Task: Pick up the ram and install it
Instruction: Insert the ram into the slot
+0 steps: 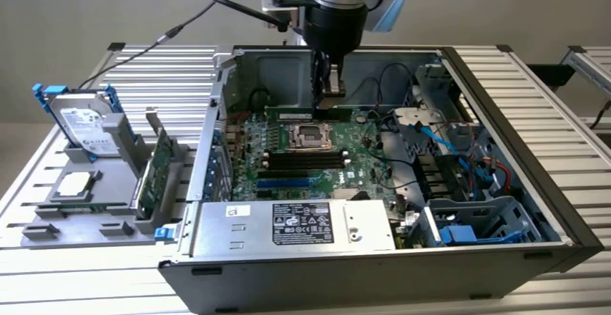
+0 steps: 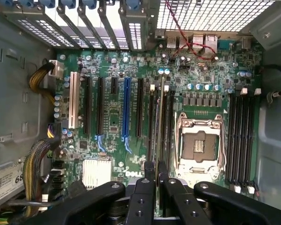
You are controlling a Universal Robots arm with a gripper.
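Currently the gripper (image 1: pixel 328 102) is down inside the open PC case (image 1: pixel 496 100), and the fingers (image 2: pixel 143 187) are pinched nearly together on the ram (image 1: pixel 291 113), so I read that as a firm grasp with no slack visible. The ram sits directly below the fingers, not off to a side. In the exterior view its long axis runs across from that view's left to its right, just behind the CPU socket (image 1: pixel 310 134). In the wrist view I see the ram (image 2: pixel 160 126) edge-on as a thin pale strip running straight out from between the fingers. It is lined up lengthwise with the dark memory slots (image 2: pixel 151 126) beside the socket (image 2: pixel 200 145). Axis match looks good: stick parallel to the slots, and over that bank rather than the second bank (image 2: pixel 241 136) on the socket's far side. I can't tell whether the bottom edge is touching a slot or hanging just above it. Slot latch positions are too small to call. The hard drive (image 1: pixel 81 118) and expansion card (image 1: pixel 157 165) sit in their rack on the desk (image 1: pixel 162 71), well apart from the work.
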